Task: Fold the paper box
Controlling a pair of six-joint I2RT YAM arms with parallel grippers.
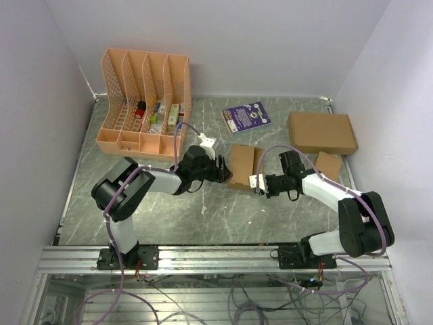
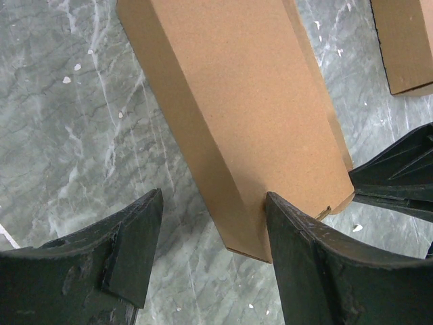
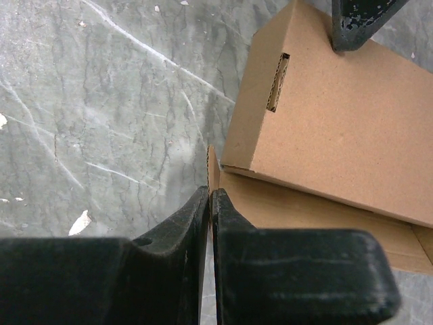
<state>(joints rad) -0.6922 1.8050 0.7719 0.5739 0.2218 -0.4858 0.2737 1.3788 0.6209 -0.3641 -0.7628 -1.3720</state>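
Observation:
The paper box (image 1: 241,167), a slim brown carton, lies mid-table between both arms. In the left wrist view the paper box (image 2: 250,101) runs away from the camera, with its near corner between the fingers. My left gripper (image 2: 213,230) is open, and its right finger (image 2: 304,250) touches the carton's top face. The right wrist view shows the paper box (image 3: 331,122) with a slot in its end wall and a thin flap (image 3: 212,166) standing out. My right gripper (image 3: 212,194) is shut on that flap's edge. The left gripper's fingertip (image 3: 358,24) rests on the carton's top.
An orange desk organizer (image 1: 143,101) stands at the back left. A purple booklet (image 1: 245,116) lies behind the carton. A larger brown cardboard box (image 1: 323,132) and a second small carton (image 1: 329,166) sit at the right. That second small carton (image 2: 406,40) also shows in the left wrist view.

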